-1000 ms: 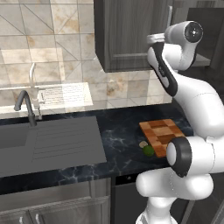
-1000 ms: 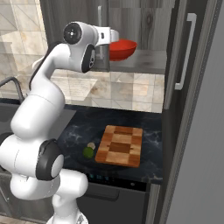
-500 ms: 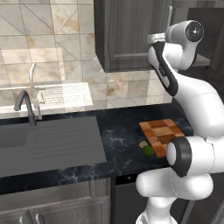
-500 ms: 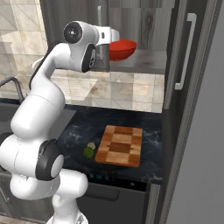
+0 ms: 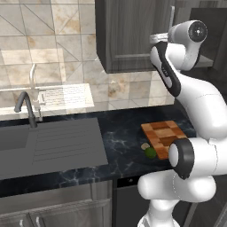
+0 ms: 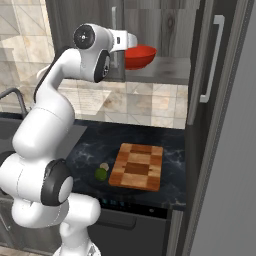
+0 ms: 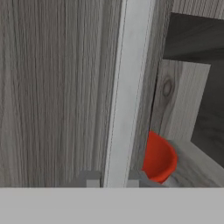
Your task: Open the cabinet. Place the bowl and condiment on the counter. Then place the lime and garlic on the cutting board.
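Gripper point(image 7: 111, 183) is clamped on the silver bar handle point(image 7: 127, 87) of the cabinet point(image 5: 128, 35). Just beyond that handle, the red bowl point(image 6: 139, 56) sits on the cabinet's shelf point(image 6: 165, 70). Far below the handle, the lime point(image 6: 101, 174) and garlic point(image 6: 104, 166) lie beside the cutting board point(image 6: 136, 166) on the counter point(image 5: 119, 142).

glossy red bowl point(image 6: 139, 56), wood-grain cabinet point(image 5: 133, 35)

Glossy red bowl point(image 6: 139, 56) sits upright on the open dark cabinet's point(image 6: 165, 20) shelf — lime point(image 6: 101, 174) and garlic point(image 6: 104, 166) touch beside the checkered cutting board point(image 6: 137, 166) on the black bench point(image 6: 95, 150).
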